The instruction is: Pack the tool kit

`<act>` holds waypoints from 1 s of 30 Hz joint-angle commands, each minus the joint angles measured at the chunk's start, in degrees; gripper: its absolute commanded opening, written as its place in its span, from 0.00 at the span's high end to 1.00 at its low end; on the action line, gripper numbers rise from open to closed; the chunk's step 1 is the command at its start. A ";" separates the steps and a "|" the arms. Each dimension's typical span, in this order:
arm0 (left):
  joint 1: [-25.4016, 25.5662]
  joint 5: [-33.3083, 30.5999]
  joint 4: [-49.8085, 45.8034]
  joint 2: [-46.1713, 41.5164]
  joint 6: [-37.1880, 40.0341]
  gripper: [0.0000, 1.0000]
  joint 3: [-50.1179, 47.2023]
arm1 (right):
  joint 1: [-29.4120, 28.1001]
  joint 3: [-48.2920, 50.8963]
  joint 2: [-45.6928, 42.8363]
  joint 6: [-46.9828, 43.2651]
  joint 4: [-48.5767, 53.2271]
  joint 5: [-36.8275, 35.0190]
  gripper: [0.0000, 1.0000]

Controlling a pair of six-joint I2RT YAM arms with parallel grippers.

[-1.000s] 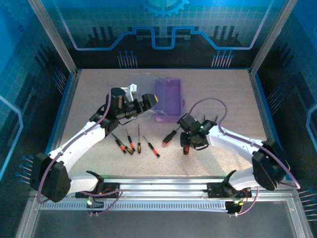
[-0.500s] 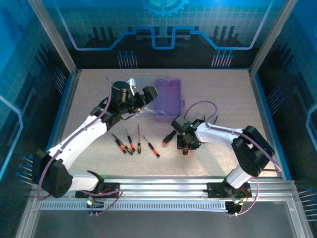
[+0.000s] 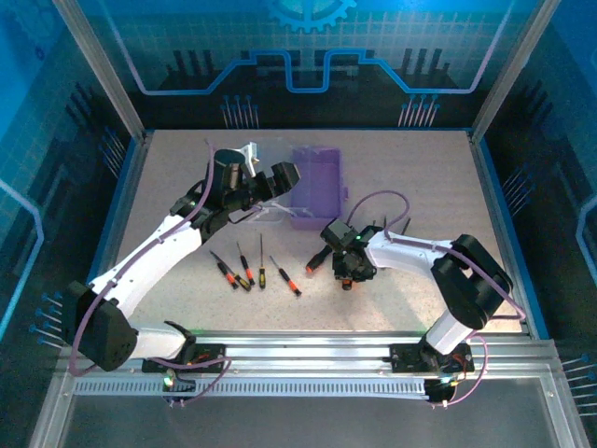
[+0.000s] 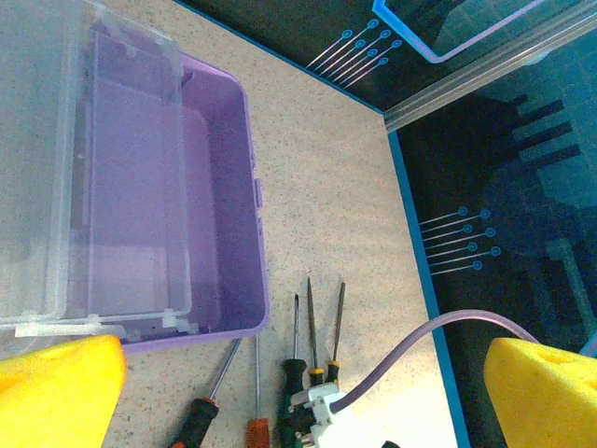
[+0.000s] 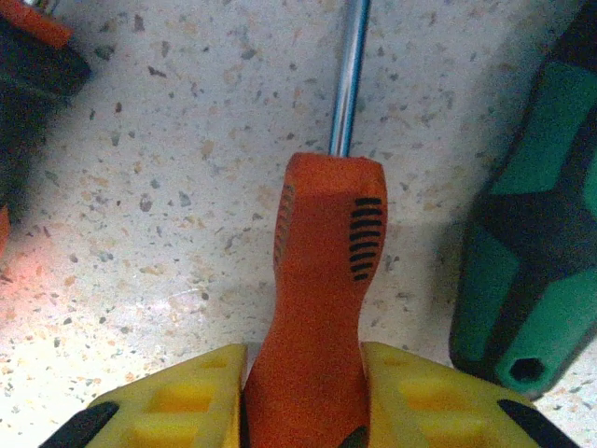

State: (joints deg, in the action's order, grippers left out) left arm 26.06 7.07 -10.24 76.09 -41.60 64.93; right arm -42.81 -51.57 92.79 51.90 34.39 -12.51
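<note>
My right claw (image 5: 303, 397) pinches the orange screwdriver (image 5: 322, 243) by its handle, flat on the table (image 5: 159, 187) near the open purple case (image 4: 224, 187); my left claw (image 4: 303, 387) hangs wide open, empty; I should lift straight, clear of the green screwdriver (image 5: 532, 243) alongside.

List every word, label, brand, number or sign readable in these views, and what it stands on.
There is no readable text anywhere.
The purple case and its clear lid carry no label.
The orange screwdriver handle has only black grip ribs, no letters.
The back wall shows a gear emblem and circuit lines, no words.
</note>
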 commanded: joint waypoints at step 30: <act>-2.83 -18.14 -1.45 -5.27 7.41 0.00 -4.11 | 6.88 -16.64 -8.76 -16.97 4.64 -1.84 0.79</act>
State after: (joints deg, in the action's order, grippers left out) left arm 24.64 -8.05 -11.42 71.72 -34.92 61.69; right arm -36.95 -65.91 82.65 38.00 38.94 -15.42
